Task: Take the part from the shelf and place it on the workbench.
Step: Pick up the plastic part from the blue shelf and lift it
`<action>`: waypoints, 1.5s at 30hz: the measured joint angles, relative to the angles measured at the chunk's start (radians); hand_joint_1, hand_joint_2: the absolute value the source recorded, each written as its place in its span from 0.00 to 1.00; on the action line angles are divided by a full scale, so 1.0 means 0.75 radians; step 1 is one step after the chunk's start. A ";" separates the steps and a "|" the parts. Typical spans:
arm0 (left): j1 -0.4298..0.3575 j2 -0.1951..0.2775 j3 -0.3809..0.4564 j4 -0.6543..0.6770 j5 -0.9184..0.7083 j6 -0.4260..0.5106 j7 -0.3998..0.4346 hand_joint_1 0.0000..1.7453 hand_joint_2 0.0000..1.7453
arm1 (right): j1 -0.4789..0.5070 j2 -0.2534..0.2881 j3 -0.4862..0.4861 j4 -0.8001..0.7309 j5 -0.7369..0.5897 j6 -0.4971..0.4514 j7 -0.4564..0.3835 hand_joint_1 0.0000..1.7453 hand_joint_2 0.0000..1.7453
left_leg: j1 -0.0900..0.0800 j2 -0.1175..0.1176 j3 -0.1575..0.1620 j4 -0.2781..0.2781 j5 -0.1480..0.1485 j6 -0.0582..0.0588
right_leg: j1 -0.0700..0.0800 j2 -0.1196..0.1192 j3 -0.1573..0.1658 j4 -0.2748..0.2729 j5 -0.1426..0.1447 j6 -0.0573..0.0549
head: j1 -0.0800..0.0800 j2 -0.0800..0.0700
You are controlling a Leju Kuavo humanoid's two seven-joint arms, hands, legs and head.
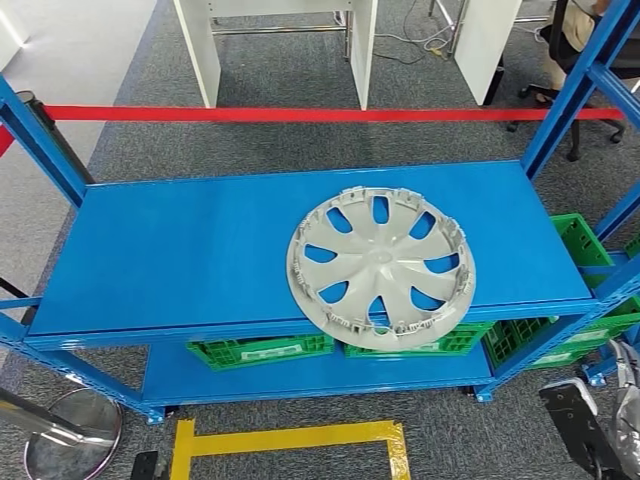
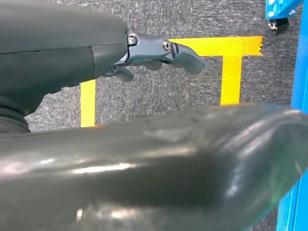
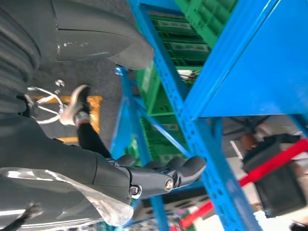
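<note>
**Part waits at the shelf's front edge, both hands low and empty**

The part, a grey wheel cover, lies flat on the blue shelf, right of centre. Its near rim juts out past the shelf's front lip, above the green crates on the tier below. That overhang looks useful: fingers could likely get under the rim from the front instead of prying it off the flat board.

Neither hand touches it. The left hand hangs low over grey carpet and yellow tape, its fingers stretched out nearly straight and loosely apart, holding nothing. The right hand is down beside the shelf's blue upright at the right end, fingers likewise extended and slack, nothing in them. In the head view the right arm shows at the lower right corner, below shelf level.

The pickup seems not yet begun; both arms would have to rise to reach the rim.
</note>
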 joint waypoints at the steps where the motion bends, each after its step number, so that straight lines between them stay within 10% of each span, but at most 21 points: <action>1: -0.001 0.000 -0.003 0.000 -0.001 0.000 0.000 0.00 0.00 | -0.002 -0.019 0.014 0.001 -0.007 0.006 0.018 0.00 1.00 | 0.000 0.000 0.000 0.000 0.000 0.000 | 0.000 0.000 0.000 0.000 0.000 0.000 | 0.000 0.000; 20: -0.042 0.002 -0.080 0.000 -0.044 -0.026 0.051 0.00 0.00 | -0.342 -0.494 0.486 0.171 -0.162 0.220 0.392 0.00 1.00 | -0.001 0.000 -0.001 0.001 0.003 0.002 | 0.000 0.000 0.000 0.000 0.003 0.002 | 0.000 0.000; 45: -0.057 0.001 -0.113 0.000 -0.053 -0.032 0.059 0.00 0.00 | -0.741 -0.555 1.135 0.363 0.369 0.361 0.298 0.00 1.00 | 0.000 0.001 -0.003 0.001 0.004 0.002 | 0.000 0.000 -0.002 0.001 0.004 0.002 | 0.000 0.000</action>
